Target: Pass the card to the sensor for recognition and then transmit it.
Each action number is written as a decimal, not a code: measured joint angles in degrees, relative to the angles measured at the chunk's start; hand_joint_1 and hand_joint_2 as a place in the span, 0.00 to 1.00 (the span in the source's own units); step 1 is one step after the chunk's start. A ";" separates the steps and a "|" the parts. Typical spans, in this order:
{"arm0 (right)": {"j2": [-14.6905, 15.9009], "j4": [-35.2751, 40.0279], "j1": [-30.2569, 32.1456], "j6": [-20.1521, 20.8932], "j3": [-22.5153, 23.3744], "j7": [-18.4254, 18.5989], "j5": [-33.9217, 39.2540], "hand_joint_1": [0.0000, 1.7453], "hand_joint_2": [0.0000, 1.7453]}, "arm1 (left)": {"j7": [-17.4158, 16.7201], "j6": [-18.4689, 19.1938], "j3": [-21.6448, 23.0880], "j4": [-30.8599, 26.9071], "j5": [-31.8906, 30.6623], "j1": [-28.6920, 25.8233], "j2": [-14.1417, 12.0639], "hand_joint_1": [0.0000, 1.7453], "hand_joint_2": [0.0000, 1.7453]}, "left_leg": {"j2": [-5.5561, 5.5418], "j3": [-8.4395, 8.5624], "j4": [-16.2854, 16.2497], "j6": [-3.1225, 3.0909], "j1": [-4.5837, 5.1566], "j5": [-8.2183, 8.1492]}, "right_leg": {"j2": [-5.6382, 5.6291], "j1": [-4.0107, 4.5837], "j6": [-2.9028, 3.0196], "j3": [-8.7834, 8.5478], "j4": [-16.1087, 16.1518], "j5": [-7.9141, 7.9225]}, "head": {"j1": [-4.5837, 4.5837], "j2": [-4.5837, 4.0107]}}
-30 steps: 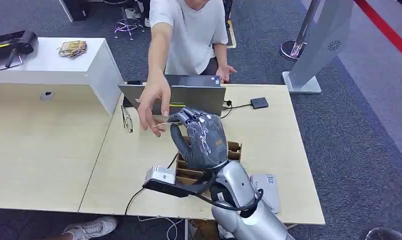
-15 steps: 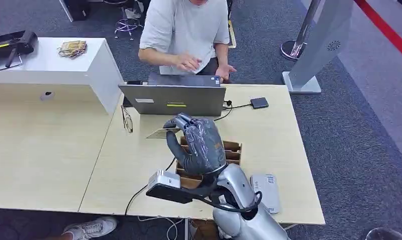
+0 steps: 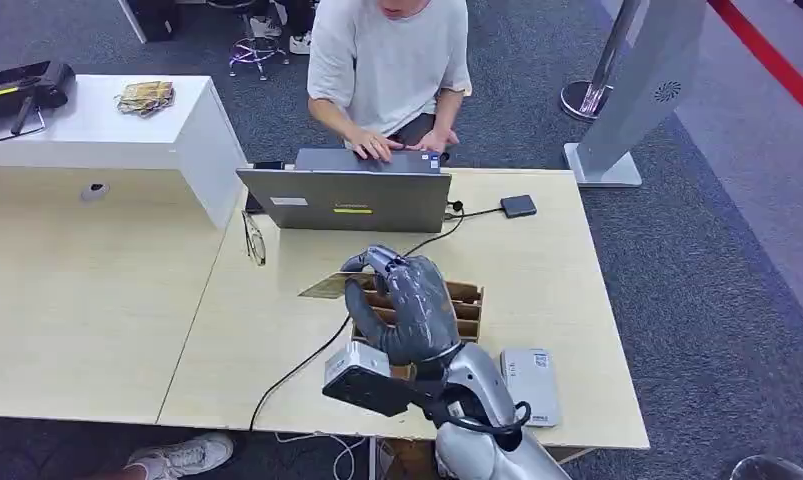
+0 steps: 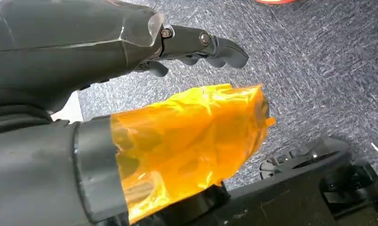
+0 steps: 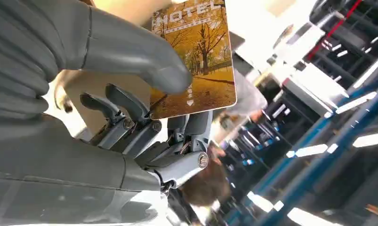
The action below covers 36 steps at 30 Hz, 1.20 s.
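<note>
Left hand [image 4: 191, 44]: hangs over floor, fingers loosely apart, holding nothing. Card [image 3: 329, 286]: pinched flat between thumb and fingers of right hand [image 3: 409, 305], above bench [image 3: 557, 270]; keep face clear for sensor [image 3: 529, 386], near right.

My light wooden table [image 3: 537, 270] bears a grey laptop [image 3: 344, 197] at its far edge, a pair of glasses [image 3: 253, 238] just beside the laptop's left corner, and a small dark box [image 3: 518, 206] on a cable to its right. Near me stand a brown compartmented card holder [image 3: 467, 303] and, by the front edge, a white device [image 3: 530, 384]. An adjoining table [image 3: 77, 290] lies to my left.
</note>
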State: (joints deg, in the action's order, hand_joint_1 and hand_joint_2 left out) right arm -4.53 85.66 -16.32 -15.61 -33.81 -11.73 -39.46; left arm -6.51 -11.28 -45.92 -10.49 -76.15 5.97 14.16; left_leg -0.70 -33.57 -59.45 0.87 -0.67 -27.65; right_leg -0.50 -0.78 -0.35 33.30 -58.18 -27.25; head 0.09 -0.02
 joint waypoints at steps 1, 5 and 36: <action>0.09 -0.15 0.45 0.04 0.57 -0.38 1.08 1.00 1.00 | 0.00 -0.11 -0.09 0.00 0.07 -0.02 -0.02 0.00 0.00 | 0.00 0.00 0.00 0.00 0.00 0.00 | 0.00 0.00 0.00 0.00 0.00 0.00 | 0.00 0.00; 0.57 -0.90 2.33 2.17 3.52 -1.95 6.35 1.00 1.00 | 0.46 -0.63 -0.46 0.00 0.37 -0.25 -0.04 0.00 0.00 | 0.00 -0.01 0.00 0.00 0.00 0.00 | 0.00 0.00 0.00 0.00 0.01 0.00 | 0.02 0.00; 4.98 -6.82 8.64 20.59 22.73 -8.68 34.13 1.00 1.00 | 1.03 -1.44 -2.29 0.00 1.71 -1.05 -0.20 0.00 0.00 | 0.00 -0.01 0.00 -0.01 0.01 -0.01 | 0.00 0.00 0.00 0.01 0.03 0.00 | 0.00 0.00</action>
State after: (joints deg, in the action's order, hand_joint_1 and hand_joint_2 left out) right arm 0.46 78.84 -7.69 4.98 -11.08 -20.41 -5.33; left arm -5.49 -12.72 -48.22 -10.49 -74.44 4.92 13.97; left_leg -0.70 -33.58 -59.45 0.86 -0.66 -27.66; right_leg -0.49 -0.78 -0.35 33.31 -58.16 -27.25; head 0.09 -0.02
